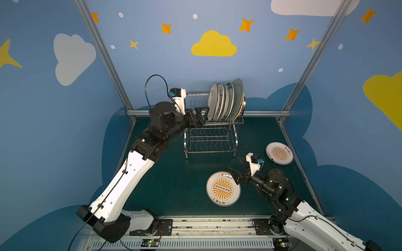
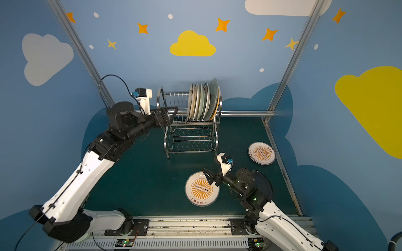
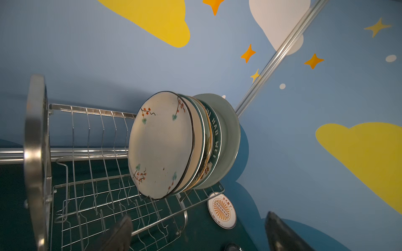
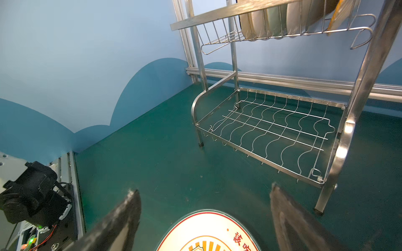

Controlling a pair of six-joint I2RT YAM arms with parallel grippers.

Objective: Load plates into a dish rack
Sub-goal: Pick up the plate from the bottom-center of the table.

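Green tabletop (image 1: 165, 173); racked plates (image 1: 225, 100) stand on edge.

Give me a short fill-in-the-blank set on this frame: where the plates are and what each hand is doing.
1. The standing plates sit in the rack's ___ tier.
2. The left hand, beside the rack, is open and holds ___.
3. The right hand is open above a plate that lies ___ on the table.
Missing words: upper; nothing; flat.
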